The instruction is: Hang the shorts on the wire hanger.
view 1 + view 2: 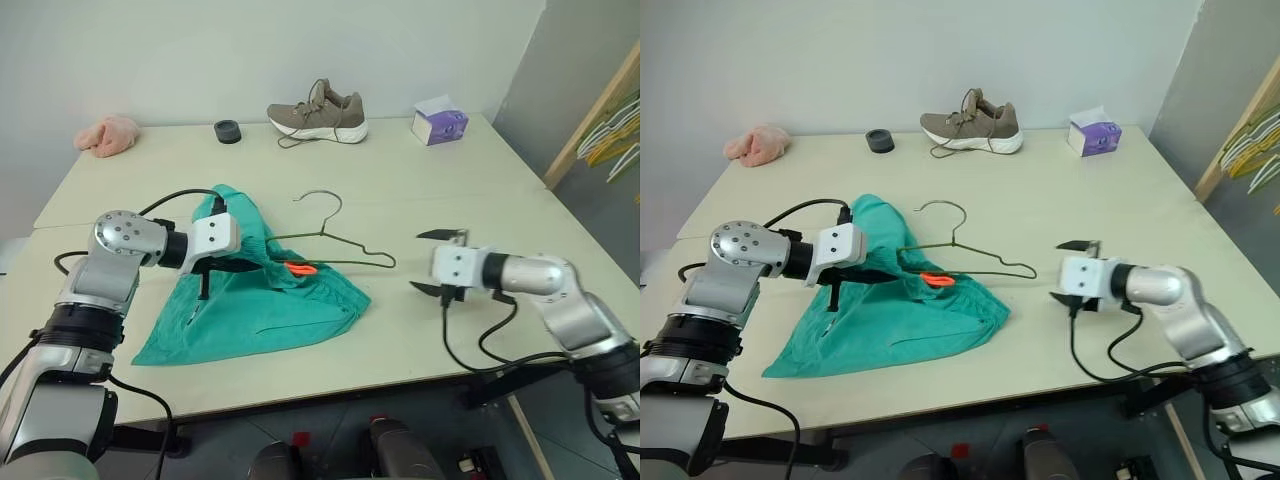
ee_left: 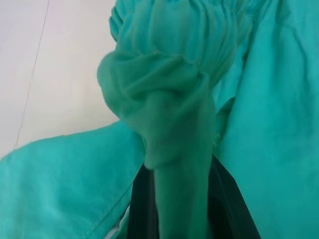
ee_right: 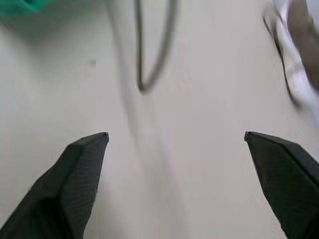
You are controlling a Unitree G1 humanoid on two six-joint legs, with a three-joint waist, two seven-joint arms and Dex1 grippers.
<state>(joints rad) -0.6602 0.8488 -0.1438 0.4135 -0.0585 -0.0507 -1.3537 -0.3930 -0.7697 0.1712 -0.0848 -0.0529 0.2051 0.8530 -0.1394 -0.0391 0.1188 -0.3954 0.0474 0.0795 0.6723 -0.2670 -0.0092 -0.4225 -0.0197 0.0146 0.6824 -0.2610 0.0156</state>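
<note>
No text, label or number can be read anywhere.

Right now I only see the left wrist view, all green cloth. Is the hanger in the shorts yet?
Observer: Partly. One end of the hanger is tucked into the shorts; its hook and other end lie bare on the table.
Operator: Where's my other gripper?
Observer: The right gripper is open, off to the right of the hanger, touching nothing.
Operator: Am I lifting the shorts?
Observer: The left gripper is shut on the waistband, bunching it up a little, while the legs lie on the table.
</note>
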